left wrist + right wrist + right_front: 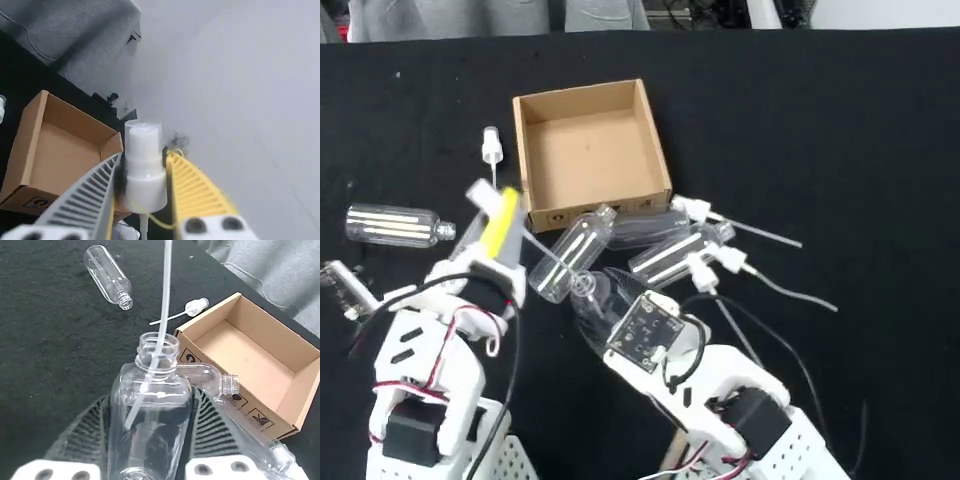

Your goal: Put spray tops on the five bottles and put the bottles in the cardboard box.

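5 bottles (395, 225), 5 tops (492, 145), 1 box (590, 150) (L claw (142, 156): top; R claw (152, 399): bottle).

1. This looks like a robot lab or workshop.
2. The left arm (425, 350) and the right arm (740, 400), both small robots, stand at a table (840, 120) under black cloth.
3. You can see red wires (440, 362) and a bare circuit board (645, 335) on them.

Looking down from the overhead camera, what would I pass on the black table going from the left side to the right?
A lone clear bottle → loose spray top → cardboard box → spray tops trailing long tubes.
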You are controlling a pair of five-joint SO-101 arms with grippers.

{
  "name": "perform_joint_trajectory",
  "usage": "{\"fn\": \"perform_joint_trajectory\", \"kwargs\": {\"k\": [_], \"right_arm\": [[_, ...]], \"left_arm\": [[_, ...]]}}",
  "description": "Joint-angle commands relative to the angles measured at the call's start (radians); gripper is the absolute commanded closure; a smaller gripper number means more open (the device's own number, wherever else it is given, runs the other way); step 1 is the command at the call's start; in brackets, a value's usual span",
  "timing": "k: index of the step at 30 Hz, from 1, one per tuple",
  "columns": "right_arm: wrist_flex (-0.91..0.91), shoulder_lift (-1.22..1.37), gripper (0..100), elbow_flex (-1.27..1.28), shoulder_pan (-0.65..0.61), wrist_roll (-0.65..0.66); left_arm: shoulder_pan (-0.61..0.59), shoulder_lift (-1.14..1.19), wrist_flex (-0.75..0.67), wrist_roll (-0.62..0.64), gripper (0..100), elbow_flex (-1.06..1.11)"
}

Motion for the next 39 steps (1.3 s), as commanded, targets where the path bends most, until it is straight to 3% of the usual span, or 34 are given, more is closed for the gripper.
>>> {"fn": "perform_joint_trajectory", "kwargs": {"k": [1,24,37,39], "right_arm": [[-0.028,-0.022,98.8,-0.005,-0.008,-0.009],[-0.064,-0.022,98.7,-0.007,0.061,-0.071],[-0.069,-0.022,98.7,-0.005,0.063,-0.071],[-0.069,-0.022,98.7,-0.005,0.063,-0.071]], "left_arm": [[0.096,0.002,0.003,-0.055,97,0.005],[0.34,0.003,0.081,-0.123,97,0.012],[0.348,0.003,0.081,-0.123,97,0.012],[0.348,0.003,0.081,-0.123,92,0.012]]}}
